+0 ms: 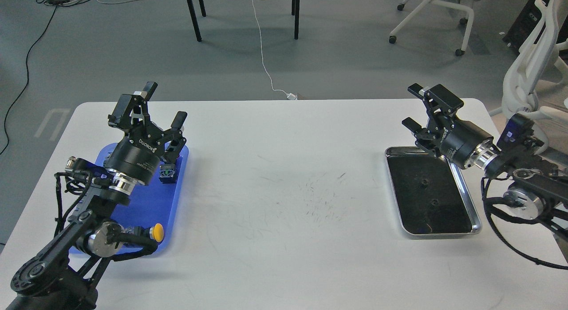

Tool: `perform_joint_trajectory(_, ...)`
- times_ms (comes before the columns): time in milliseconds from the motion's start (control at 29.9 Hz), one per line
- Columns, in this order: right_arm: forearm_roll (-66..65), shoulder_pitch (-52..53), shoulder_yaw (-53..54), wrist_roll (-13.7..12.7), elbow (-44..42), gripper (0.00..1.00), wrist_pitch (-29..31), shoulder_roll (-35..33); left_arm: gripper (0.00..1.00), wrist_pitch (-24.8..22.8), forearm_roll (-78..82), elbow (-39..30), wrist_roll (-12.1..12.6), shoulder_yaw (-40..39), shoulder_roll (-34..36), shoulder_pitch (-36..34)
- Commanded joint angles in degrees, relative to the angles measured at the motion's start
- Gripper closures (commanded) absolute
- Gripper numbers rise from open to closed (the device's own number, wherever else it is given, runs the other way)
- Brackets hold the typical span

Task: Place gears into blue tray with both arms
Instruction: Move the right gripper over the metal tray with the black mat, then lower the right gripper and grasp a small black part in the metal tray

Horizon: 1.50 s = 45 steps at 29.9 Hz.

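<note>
Your white desk (284,203) sits on grey floor, scuffed at its bare middle. The blue tray (175,190) lies near its left edge under the left tool (164,103), fingers spread, empty. The right tool (413,106), also spread, hovers over the metal tray (475,212) holding two gears.

Matt white desk (284,212), smooth but scuffed with fine dark scratches mid-surface. The blue tray (177,185) looks like glossy plastic. Over on the right, a metal tray (477,221) with a shiny silver rim and a dark, reflective inside. Both arms are matt black with polished silver wrist rings.
</note>
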Motion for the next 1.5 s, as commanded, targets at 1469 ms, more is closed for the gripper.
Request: perform_joint_trajectory(1469,-53.1,25.7,-47.4,0.0,-19.8,0.36,3.1,16.0,0.02,0.0,0.1,-3.0,-0.9,0.4,-0.3,1.2)
